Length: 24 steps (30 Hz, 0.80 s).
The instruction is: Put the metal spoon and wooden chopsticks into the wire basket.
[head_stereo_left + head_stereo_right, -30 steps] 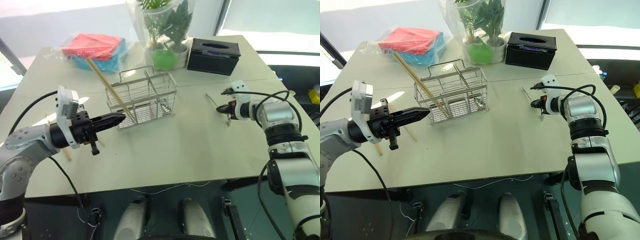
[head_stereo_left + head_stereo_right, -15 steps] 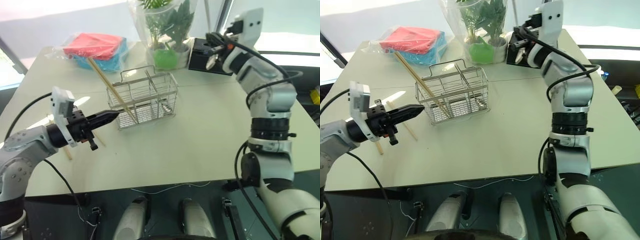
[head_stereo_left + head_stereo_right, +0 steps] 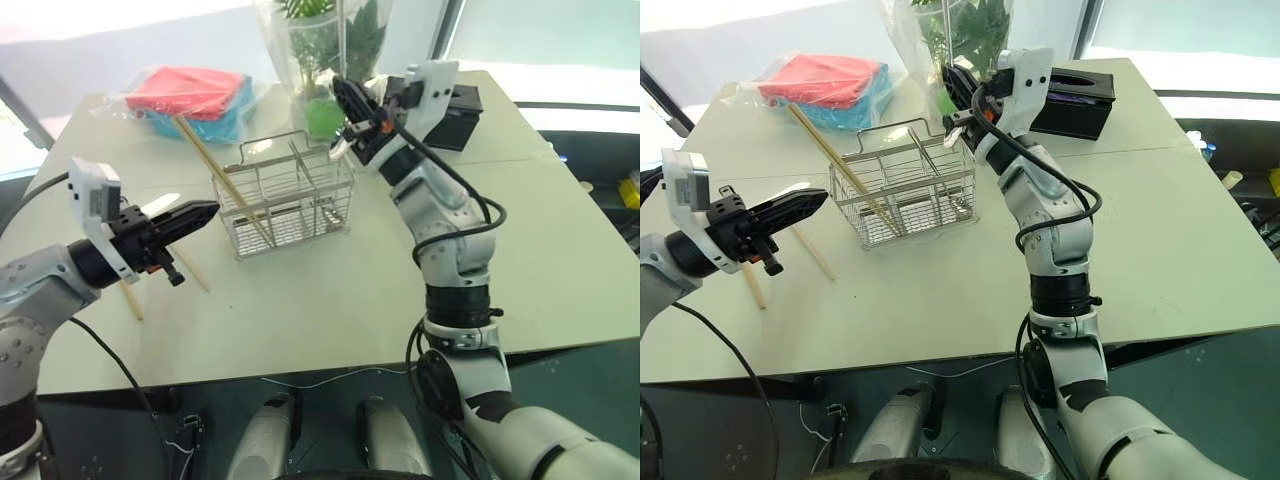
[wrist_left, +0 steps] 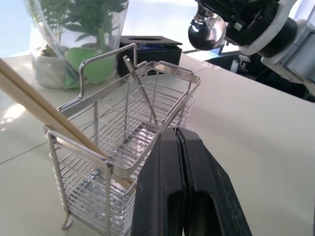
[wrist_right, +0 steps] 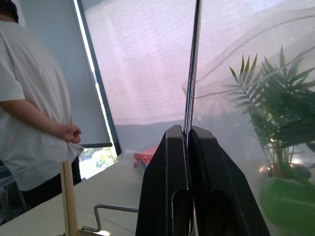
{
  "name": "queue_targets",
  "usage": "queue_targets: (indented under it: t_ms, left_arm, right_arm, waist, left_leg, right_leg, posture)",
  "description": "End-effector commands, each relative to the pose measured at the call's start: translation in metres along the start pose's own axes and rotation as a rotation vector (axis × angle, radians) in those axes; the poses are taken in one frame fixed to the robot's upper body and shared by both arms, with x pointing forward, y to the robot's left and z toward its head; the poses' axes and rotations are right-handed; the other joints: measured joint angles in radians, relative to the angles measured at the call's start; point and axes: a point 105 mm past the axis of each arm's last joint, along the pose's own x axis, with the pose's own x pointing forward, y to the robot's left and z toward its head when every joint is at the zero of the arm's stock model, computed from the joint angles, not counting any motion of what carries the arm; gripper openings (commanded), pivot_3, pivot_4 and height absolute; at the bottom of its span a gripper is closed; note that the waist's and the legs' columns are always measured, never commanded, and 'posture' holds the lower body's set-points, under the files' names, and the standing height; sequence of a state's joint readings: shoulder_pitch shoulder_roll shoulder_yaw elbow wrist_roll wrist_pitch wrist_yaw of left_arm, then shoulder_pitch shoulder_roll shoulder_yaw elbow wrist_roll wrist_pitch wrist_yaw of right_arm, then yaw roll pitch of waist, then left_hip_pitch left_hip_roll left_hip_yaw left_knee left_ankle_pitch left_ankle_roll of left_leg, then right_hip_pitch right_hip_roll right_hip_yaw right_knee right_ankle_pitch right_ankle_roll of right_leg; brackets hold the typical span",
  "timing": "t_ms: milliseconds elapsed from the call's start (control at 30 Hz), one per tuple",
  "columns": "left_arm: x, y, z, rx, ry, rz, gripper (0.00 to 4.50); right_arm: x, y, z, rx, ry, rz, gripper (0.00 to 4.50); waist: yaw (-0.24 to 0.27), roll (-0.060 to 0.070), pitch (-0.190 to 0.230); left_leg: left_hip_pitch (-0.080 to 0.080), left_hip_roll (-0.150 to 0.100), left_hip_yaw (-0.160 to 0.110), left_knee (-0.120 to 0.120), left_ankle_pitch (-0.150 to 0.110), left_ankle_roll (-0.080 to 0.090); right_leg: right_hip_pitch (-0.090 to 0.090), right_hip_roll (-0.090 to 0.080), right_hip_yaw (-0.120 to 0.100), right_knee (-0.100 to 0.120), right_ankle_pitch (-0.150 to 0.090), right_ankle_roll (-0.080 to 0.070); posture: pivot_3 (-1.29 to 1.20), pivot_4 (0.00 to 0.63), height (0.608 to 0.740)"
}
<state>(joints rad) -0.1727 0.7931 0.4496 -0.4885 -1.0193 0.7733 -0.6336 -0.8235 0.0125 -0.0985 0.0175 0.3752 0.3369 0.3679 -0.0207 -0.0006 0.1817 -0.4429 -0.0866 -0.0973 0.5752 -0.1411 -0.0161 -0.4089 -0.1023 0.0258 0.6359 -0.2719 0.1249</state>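
Left claw [image 3: 205,211]: at the left of the frame, over the tabletop [image 3: 330,300], fingers pressed together with nothing between them, tips aimed toward the wire basket. Close to the basket's left end, not touching.

Loose chopsticks [image 3: 190,272]: two lie flat on the tabletop at lower left, just beneath and behind the left claw. One is partly hidden by the arm.

Upper left of frame: a red and blue bundle in a plastic bag [image 3: 190,95].

Wire basket [image 3: 285,200]: centre of frame, upright on the tabletop, loop handle on top. Wooden chopsticks [image 3: 215,175] stand in its left compartment, leaning up and out to the upper left, well above the rim. From the left wrist camera, a thin metal rod also leans inside the basket; I cannot tell what it is.

Right claw [image 3: 345,100]: raised above the basket's right end, in front of the bagged potted plant [image 3: 335,50]. Clenched on the metal spoon [image 4: 206,30]. From the right wrist camera the slender handle rises straight up from between the closed fingers [image 5: 167,187]; from the left wrist camera the shiny round bowl hangs below the claw, above the basket's far rim, clear of the wire.

Right of the plant: black tissue box [image 3: 462,100], partly hidden by the right arm.

Background, from the right wrist camera: a person in a white shirt [image 5: 29,98] stands by the window.
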Motion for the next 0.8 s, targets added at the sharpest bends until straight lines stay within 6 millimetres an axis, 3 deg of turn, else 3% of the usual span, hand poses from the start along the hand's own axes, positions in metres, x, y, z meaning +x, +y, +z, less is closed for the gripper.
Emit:
queue_targets:
  t_ms: [33, 267, 800]
  left_arm:
    - [-0.003, -0.004, 0.013, 0.033, -0.048, 0.011, 0.0]
    - [-0.003, -0.007, 0.016, 0.026, -0.068, 0.023, 0.0]
    - [-0.007, -0.009, 0.015, 0.012, -0.088, 0.056, 0.0]
  right_arm:
    - [0.004, 0.007, 0.001, -0.019, -0.061, 0.043, 0.03]
    - [0.01, -0.005, -0.024, -0.039, -0.034, 0.043, 0.03]
    - [0.019, -0.006, -0.03, -0.05, -0.02, 0.097, 0.03]
  waist:
    - [-0.002, 0.0, 0.0]
    - [-0.001, 0.0, 0.0]
    - [0.0, 0.0, 0.0]
  left_leg:
    - [0.0, 0.0, 0.0, 0.0, 0.0, 0.0]
    - [0.0, 0.0, 0.0, 0.0, 0.001, -0.001]
    - [0.0, 0.0, 0.0, 0.0, 0.001, -0.001]
  right_leg:
    - [0.0, 0.0, 0.0, 0.0, 0.0, 0.0]
    - [0.0, 0.0, 0.0, 0.002, 0.0, 0.0]
    - [0.0, 0.0, 0.0, 0.003, -0.001, -0.001]
  posture:
    - [0.0, 0.15, 0.74]
    - [0.0, 0.15, 0.74]
    - [0.0, 0.15, 0.74]
